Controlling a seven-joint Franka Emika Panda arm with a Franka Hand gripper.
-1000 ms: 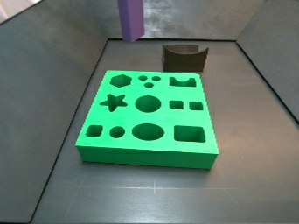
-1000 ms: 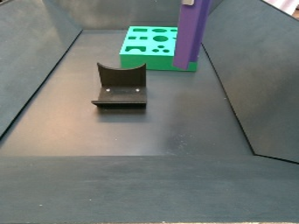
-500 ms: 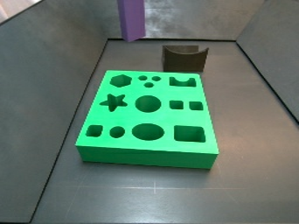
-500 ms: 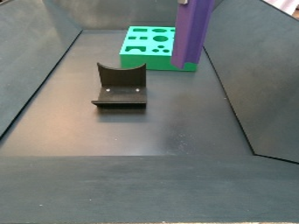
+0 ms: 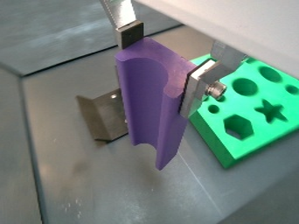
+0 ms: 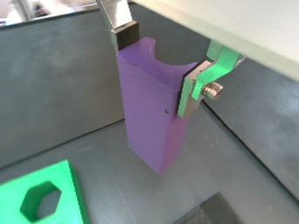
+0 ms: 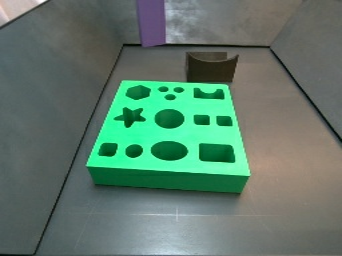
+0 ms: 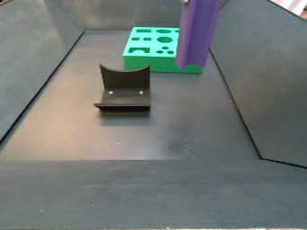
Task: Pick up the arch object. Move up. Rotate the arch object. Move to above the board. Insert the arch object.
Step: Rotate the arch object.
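I am seeing my hand [image 5: 163, 59] gripping the arch object [image 5: 155, 103] above the dark surface [image 8: 156, 135] (board [image 7: 170, 133] lying flat, grey walls around).

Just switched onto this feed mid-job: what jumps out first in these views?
The arch object, a tall purple block, hangs upright off the floor, clamped between the silver fingers of the hand. In a side view it sits high at the back, beyond the board, the bright green slab with shaped cut-outs lying on the floor. A dark fixture stands apart from the board.
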